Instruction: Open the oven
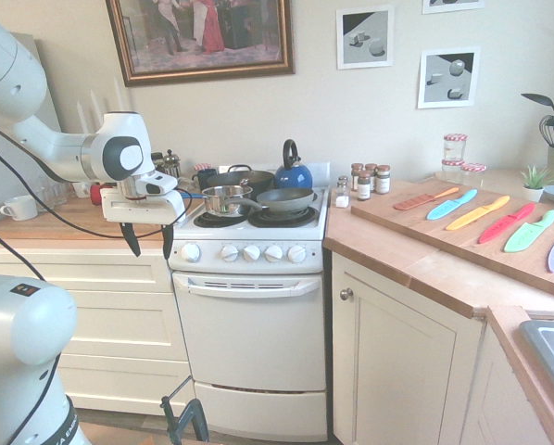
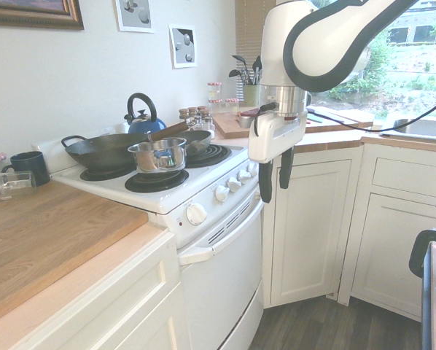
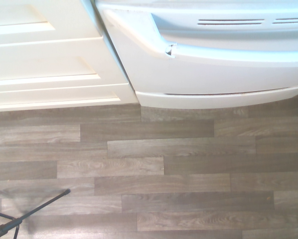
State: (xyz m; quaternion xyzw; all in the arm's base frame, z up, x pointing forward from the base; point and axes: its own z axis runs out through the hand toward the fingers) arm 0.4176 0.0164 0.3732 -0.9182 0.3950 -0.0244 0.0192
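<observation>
The white oven [image 1: 249,343] stands between cream cabinets, its door shut. Its bar handle [image 1: 249,286] runs under a row of round knobs [image 1: 251,252]. My gripper [image 1: 148,241] hangs open and pointing down with nothing in it, out in front of the counter edge. It sits level with the knobs, just left of the oven's left corner and above the handle. In the second exterior view the gripper [image 2: 275,179] is out in the room, apart from the oven door [image 2: 222,281]. The wrist view looks down on the handle's left end [image 3: 169,47], the bottom drawer [image 3: 219,97] and the floor.
A steel pot [image 1: 224,198], dark pans [image 1: 286,198] and a blue kettle [image 1: 293,172] crowd the burners. Cream drawers [image 1: 110,324] flank the oven's left, and a cabinet door with a round knob [image 1: 346,294] its right. A board of coloured knives [image 1: 481,218] lies on the right counter.
</observation>
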